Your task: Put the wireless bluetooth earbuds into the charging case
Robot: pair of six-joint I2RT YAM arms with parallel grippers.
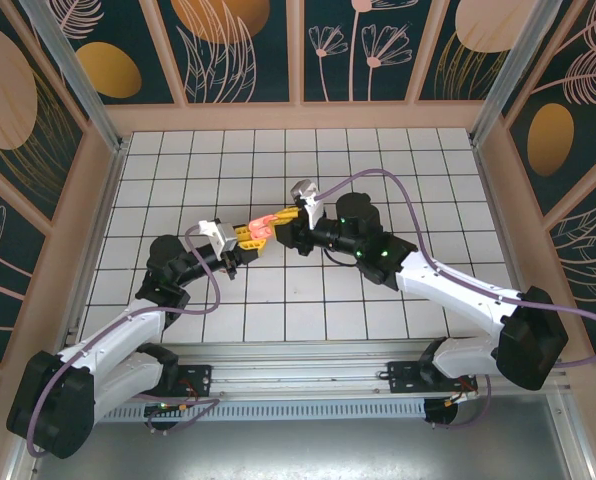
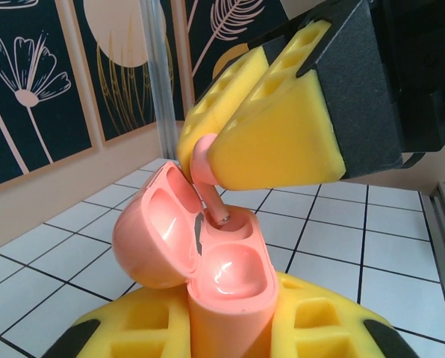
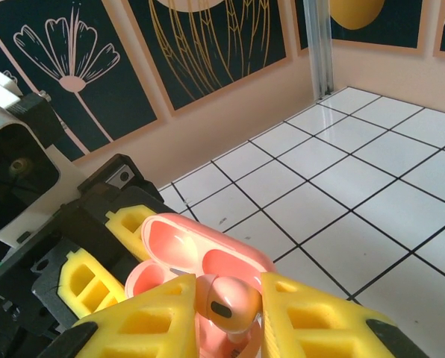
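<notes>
My left gripper (image 2: 230, 332) is shut on the charging case (image 2: 226, 302), a salmon-pink pod held upright with its lid (image 2: 149, 237) swung open to the left. My right gripper (image 3: 230, 324) is shut on one pink earbud (image 3: 234, 302), pinching its head between the yellow pads. The earbud's stem (image 2: 211, 195) points down, and its tip is just inside the far socket of the case. The near socket (image 2: 234, 270) holds nothing. In the top view both grippers meet over mid-table, left (image 1: 244, 238) and right (image 1: 282, 222), with the case (image 1: 261, 229) between them.
A white gridded table (image 1: 378, 300) lies below, with peach-framed wall panels (image 1: 298, 50) around it. A metal corner post (image 2: 161, 82) stands behind the case. The right arm's cable (image 1: 398, 195) loops above its wrist.
</notes>
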